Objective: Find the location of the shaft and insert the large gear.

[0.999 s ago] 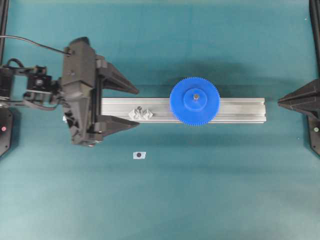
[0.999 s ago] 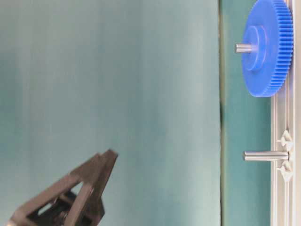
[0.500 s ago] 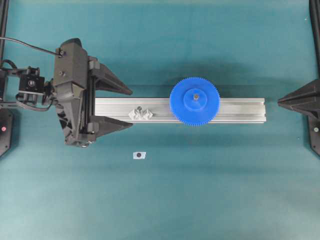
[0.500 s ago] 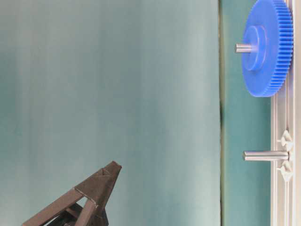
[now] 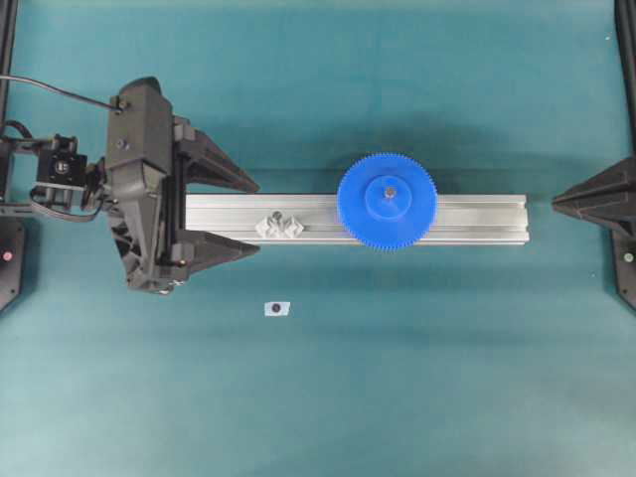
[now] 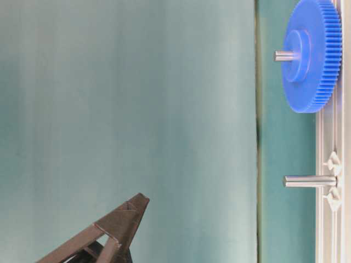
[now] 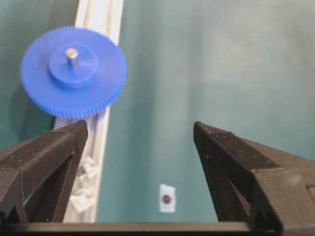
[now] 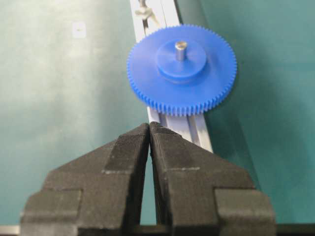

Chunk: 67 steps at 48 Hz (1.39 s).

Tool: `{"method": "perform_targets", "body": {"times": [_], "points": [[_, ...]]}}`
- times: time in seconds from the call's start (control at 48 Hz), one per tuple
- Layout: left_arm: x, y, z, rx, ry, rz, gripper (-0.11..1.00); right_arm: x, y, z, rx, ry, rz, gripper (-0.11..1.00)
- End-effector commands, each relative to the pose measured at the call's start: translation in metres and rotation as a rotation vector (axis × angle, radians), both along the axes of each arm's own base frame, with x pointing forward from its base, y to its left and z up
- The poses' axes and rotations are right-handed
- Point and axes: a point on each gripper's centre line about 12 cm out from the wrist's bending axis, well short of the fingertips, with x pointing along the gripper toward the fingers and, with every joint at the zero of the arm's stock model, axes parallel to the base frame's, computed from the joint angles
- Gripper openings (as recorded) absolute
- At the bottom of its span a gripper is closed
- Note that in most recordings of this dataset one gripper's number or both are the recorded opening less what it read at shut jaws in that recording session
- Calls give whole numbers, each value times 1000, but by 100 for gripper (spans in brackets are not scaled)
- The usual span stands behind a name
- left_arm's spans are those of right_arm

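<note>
One toothed blue plastic gear (image 5: pixel 387 201) sits seated on a shaft (image 6: pixel 286 55) on the grooved aluminium rail (image 5: pixel 467 220). A second, bare steel shaft (image 6: pixel 307 181) stands between two clear mounts, its length seen only from table level. Left gripper (image 5: pixel 250 216) gapes empty at the rail's end; right gripper (image 8: pixel 149 129) is pressed together.

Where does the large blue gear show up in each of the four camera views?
Overhead: large gear right of centre, on the aluminium rail.
Table-level: top right corner, seen edge-on.
Left wrist: upper left.
Right wrist: upper centre.
Shared landmark: the grey shaft poking through its hub.
</note>
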Motion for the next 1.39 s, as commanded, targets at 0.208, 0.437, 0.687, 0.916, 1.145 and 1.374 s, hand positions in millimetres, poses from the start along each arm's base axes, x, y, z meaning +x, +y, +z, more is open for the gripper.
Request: {"method": "perform_targets", "body": {"times": [0.208,0.437,0.687,0.916,1.145,1.374], "points": [[-3,4,4,-3,26,13,87,1,0,3,9,-6,-5,14],[-2,6,7,-3,28,21,87,2,0,4,9,-10,-6,14],[-2,7,7,-4,26,24,87,2,0,4,9,-10,-6,14],[-1,8,6,-4,29,27,87,2,0,4,9,-12,-6,14],[-1,12,5,-7,32,39,87,2,0,4,9,-12,-6,14],[-1,16,5,-32,31,60,87,2,0,3,9,-10,-6,14]]}}
